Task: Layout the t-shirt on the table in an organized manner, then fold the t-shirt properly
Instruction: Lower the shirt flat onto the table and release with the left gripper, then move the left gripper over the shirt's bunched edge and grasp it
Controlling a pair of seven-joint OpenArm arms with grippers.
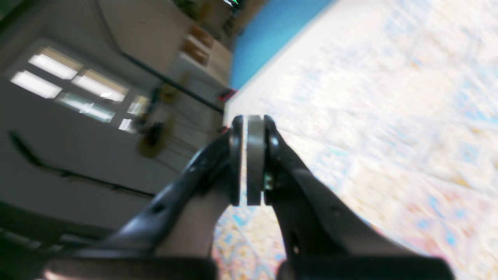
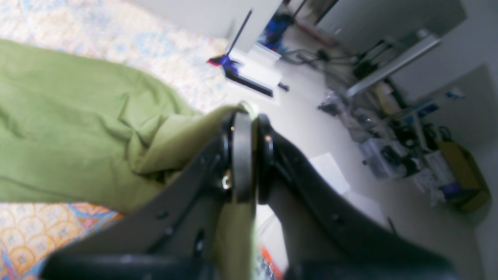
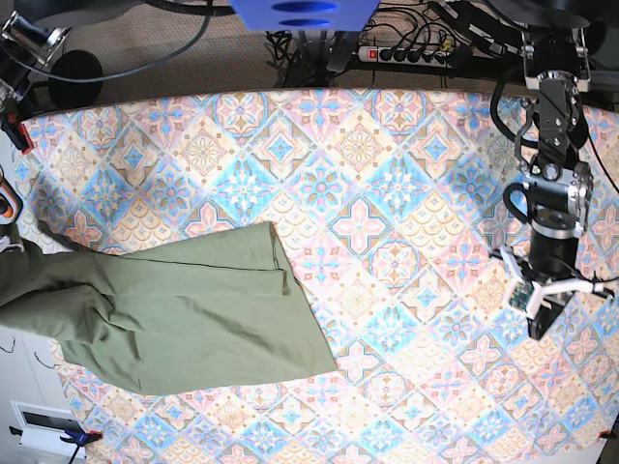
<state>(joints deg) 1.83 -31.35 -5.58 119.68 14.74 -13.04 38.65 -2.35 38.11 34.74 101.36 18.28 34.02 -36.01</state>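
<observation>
Your right gripper (image 2: 247, 155) is clamped on an edge of the t-shirt (image 3: 184, 309), probably to drag it flat; the rest trails away from the jaws across the table (image 3: 387, 193). Your left gripper (image 1: 249, 159) is closed and empty, well apart from the cloth. Nothing obstructs.

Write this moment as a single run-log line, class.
left gripper: shut, empty, above table | right gripper: shut on t-shirt | t-shirt: rumpled, partly off table's edge | fold: not started
</observation>
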